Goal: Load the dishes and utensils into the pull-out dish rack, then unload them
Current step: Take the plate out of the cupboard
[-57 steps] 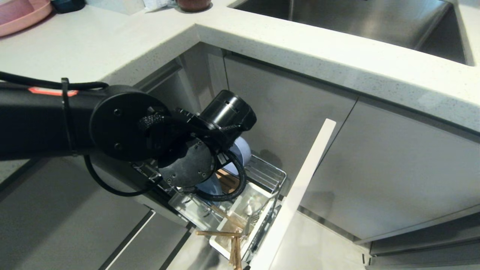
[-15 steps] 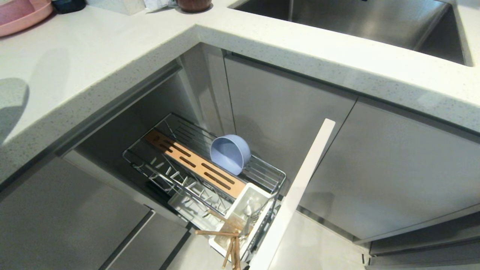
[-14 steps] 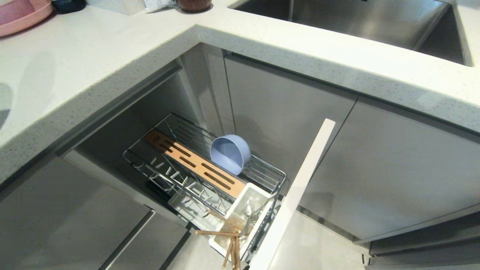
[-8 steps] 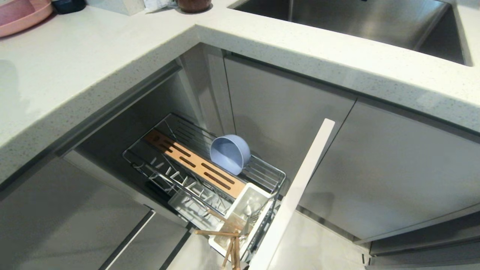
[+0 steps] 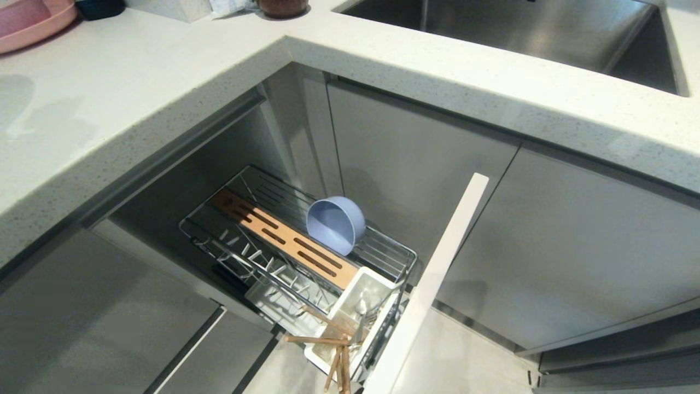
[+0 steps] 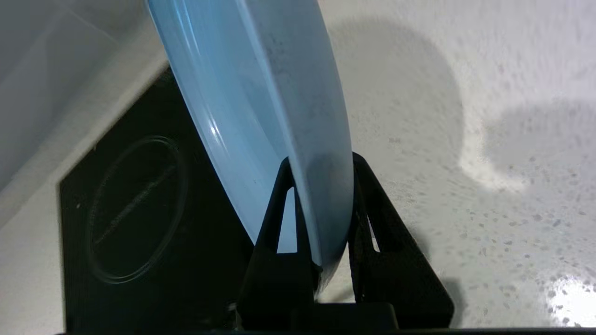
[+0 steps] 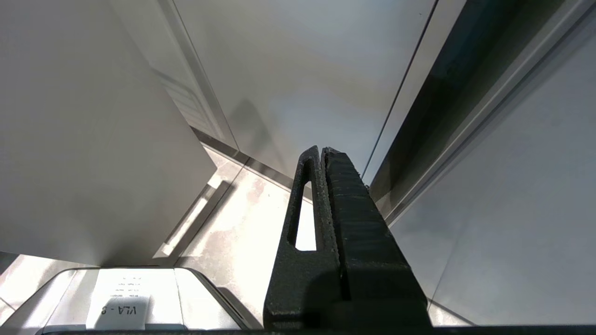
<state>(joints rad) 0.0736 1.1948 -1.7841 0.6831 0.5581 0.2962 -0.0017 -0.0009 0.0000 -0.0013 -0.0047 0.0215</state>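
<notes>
My left gripper (image 6: 321, 160) is shut on the rim of the light-blue plate (image 6: 260, 93). It holds the plate on edge above the speckled white countertop (image 6: 465, 139); this arm is out of the head view. The pull-out dish rack (image 5: 188, 227) stands drawn out below the counter. The light-blue bowl (image 5: 335, 224) lies on its side in the rack, beside the wooden strip (image 5: 273, 235). The light-wood chopsticks (image 5: 334, 355) jut from the white utensil cup (image 5: 377, 284) at the rack's front, where metal utensils (image 5: 363, 309) show dimly. My right gripper (image 7: 321, 150) hangs shut and empty by the cabinet fronts.
A black square hob panel (image 6: 139, 223) is set into the counter beside the held plate. A pink plate (image 5: 27, 19) sits at the counter's far left corner and a steel sink (image 5: 519, 33) at the back right. The rack's tall cabinet front (image 5: 437, 273) stands out edge-on.
The left arm, earlier over the rack, has left the head view. Over the last second the shadows on the counter's left have shifted. The rack and bowl have not moved.
</notes>
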